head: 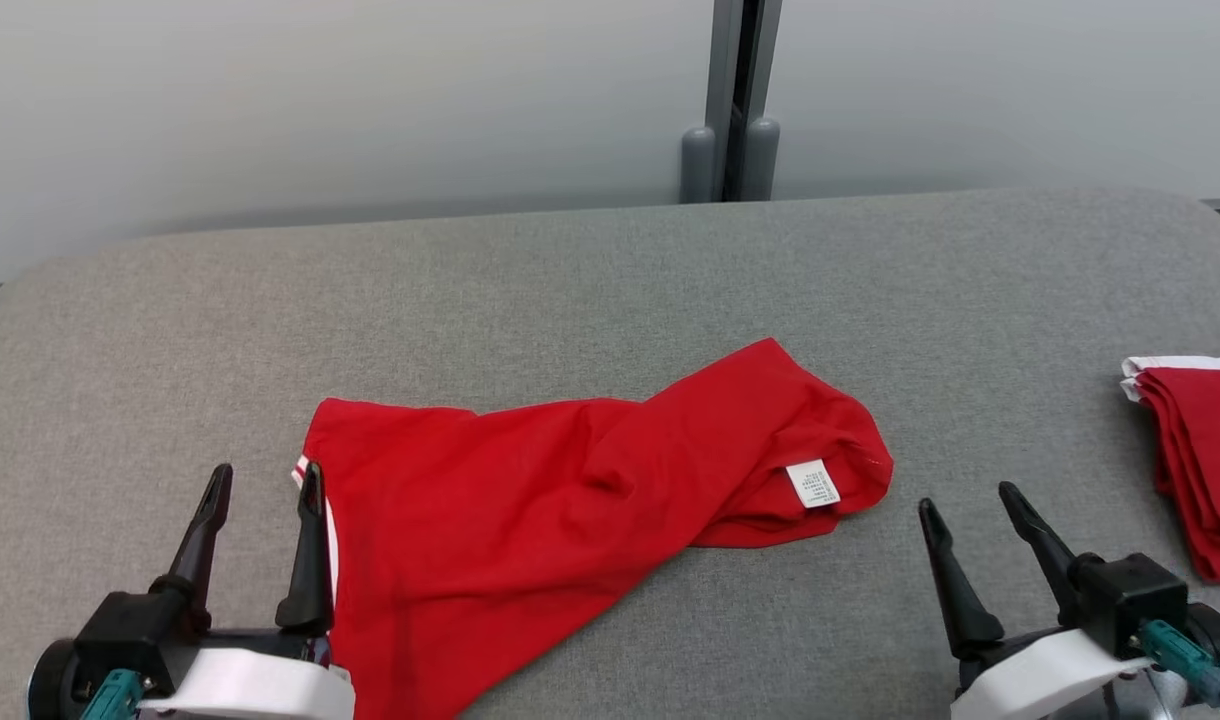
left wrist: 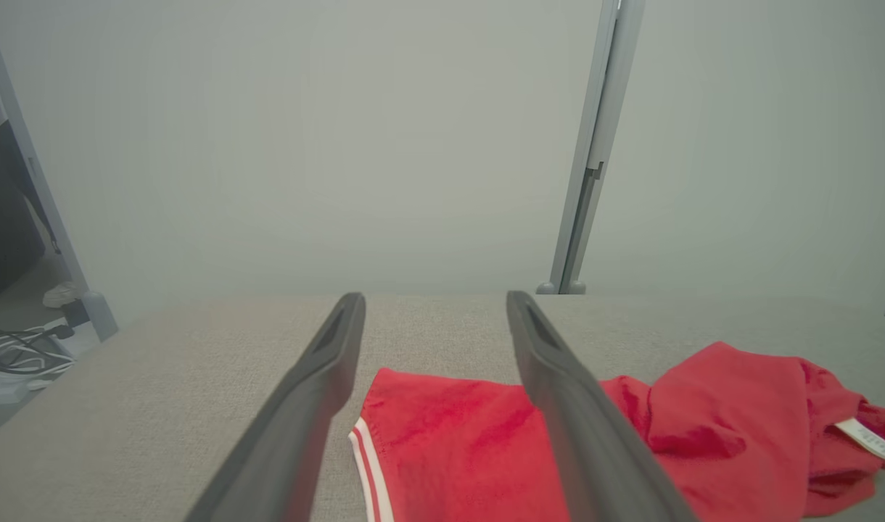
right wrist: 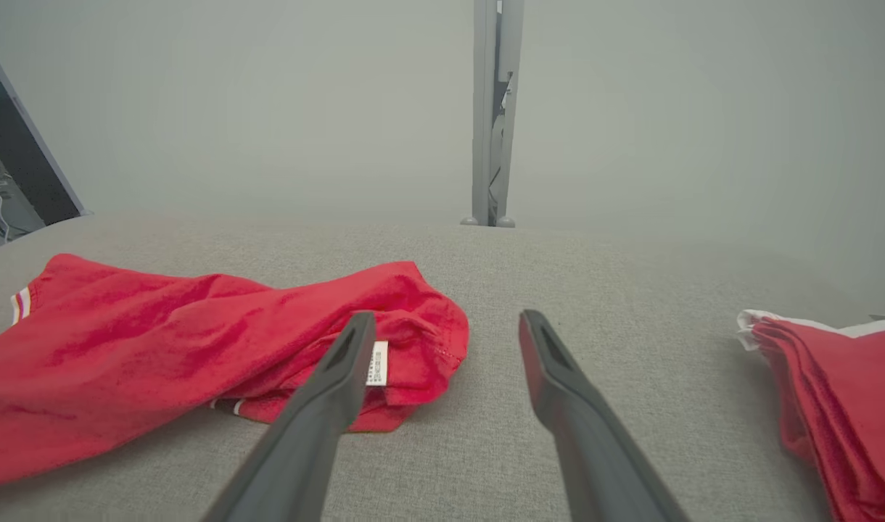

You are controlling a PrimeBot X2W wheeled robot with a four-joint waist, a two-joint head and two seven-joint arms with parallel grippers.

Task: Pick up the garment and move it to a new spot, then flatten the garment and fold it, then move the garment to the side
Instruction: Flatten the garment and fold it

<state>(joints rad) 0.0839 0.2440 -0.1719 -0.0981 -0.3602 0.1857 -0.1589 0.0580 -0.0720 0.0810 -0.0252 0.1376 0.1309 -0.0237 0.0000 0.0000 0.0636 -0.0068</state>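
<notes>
A crumpled red garment (head: 530, 500) with a white label and white-striped trim lies on the grey fabric table (head: 610, 290), from the lower left toward the centre right. It also shows in the left wrist view (left wrist: 479, 442) and the right wrist view (right wrist: 196, 341). My left gripper (head: 266, 480) stands open at the lower left, its right finger over the garment's striped left edge. My right gripper (head: 970, 500) is open at the lower right, just right of the garment's labelled end, with nothing between its fingers.
A stack of folded red garments (head: 1205, 450) with white trim sits at the table's right edge, also seen as the red stack (right wrist: 841, 391) in the right wrist view. A grey partition post (head: 735, 100) stands behind the table. Cables (left wrist: 14, 351) lie on the floor far left.
</notes>
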